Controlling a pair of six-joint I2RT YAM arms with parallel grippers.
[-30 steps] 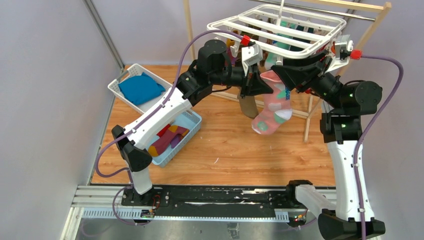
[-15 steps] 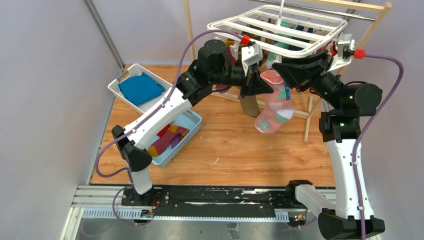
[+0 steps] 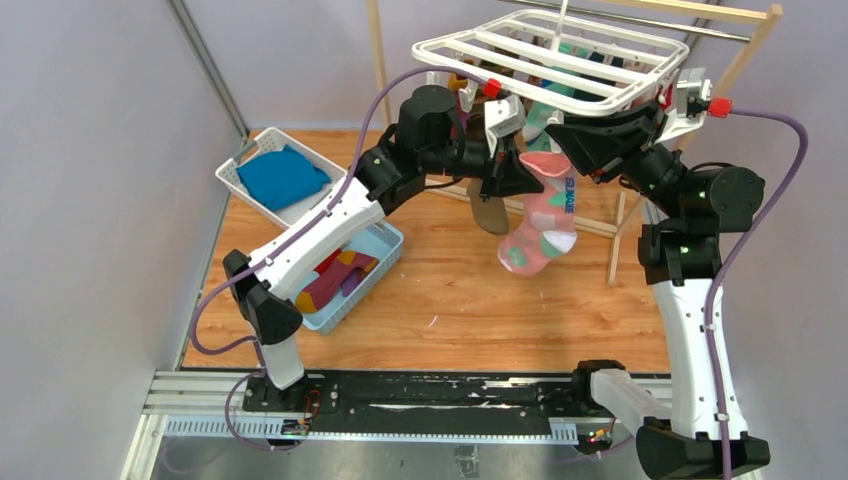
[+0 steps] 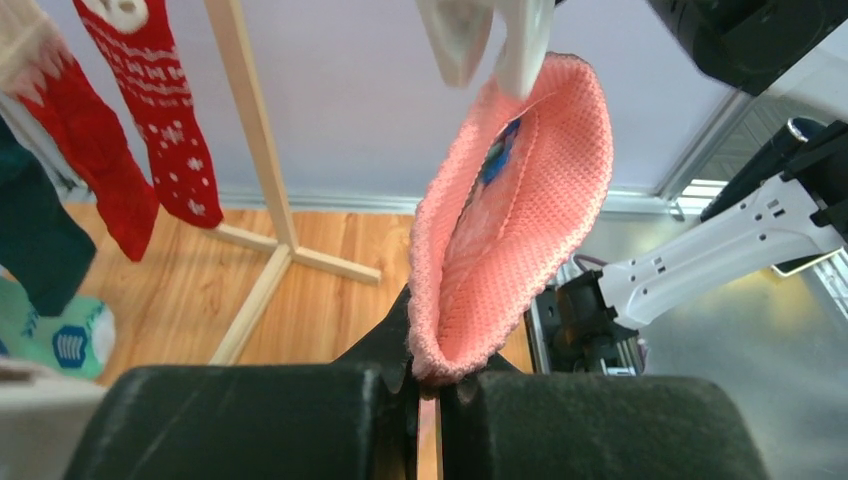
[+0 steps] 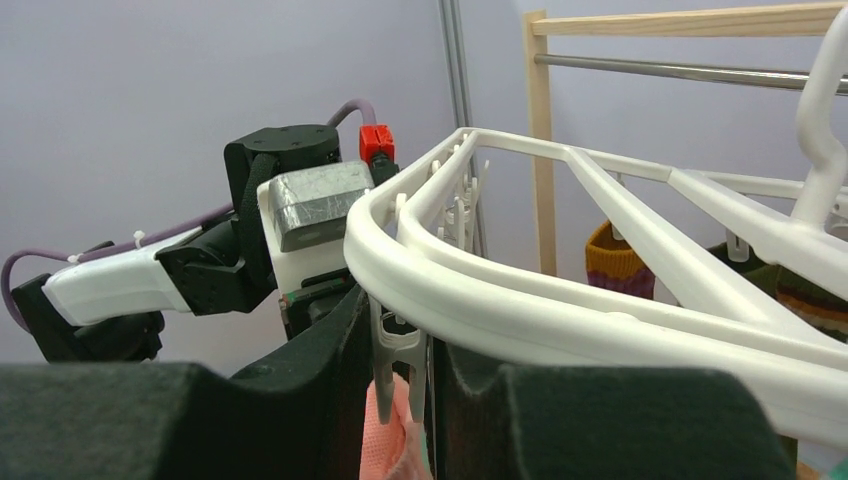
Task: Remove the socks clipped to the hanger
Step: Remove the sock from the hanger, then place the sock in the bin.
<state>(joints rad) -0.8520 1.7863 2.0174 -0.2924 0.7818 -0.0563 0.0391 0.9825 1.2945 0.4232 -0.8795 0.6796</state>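
Note:
The white hanger (image 3: 560, 62) hangs at the top middle, with several socks clipped under it. A pink patterned sock (image 3: 540, 215) dangles below its near edge. My left gripper (image 3: 512, 172) is shut on the lower edge of that sock's cuff (image 4: 510, 220), at the pinch point (image 4: 430, 385). A white clip (image 4: 505, 45) is squeezed open at the cuff's top. My right gripper (image 3: 568, 135) is shut on that clip (image 5: 400, 345), under the hanger rim (image 5: 560, 290), with the pink sock (image 5: 385, 430) below it.
Red socks (image 4: 150, 120) and a teal sock (image 4: 35, 235) hang under the hanger's right part. A white basket holds a blue cloth (image 3: 280, 175). A blue basket (image 3: 385, 262) holds socks. The wooden rack (image 3: 745, 55) stands behind and to the right, its foot on the floor.
The left gripper has drawn the sock's cuff slightly down, and the sock's toe has swung left. The right gripper has stayed at the clip under the hanger rim.

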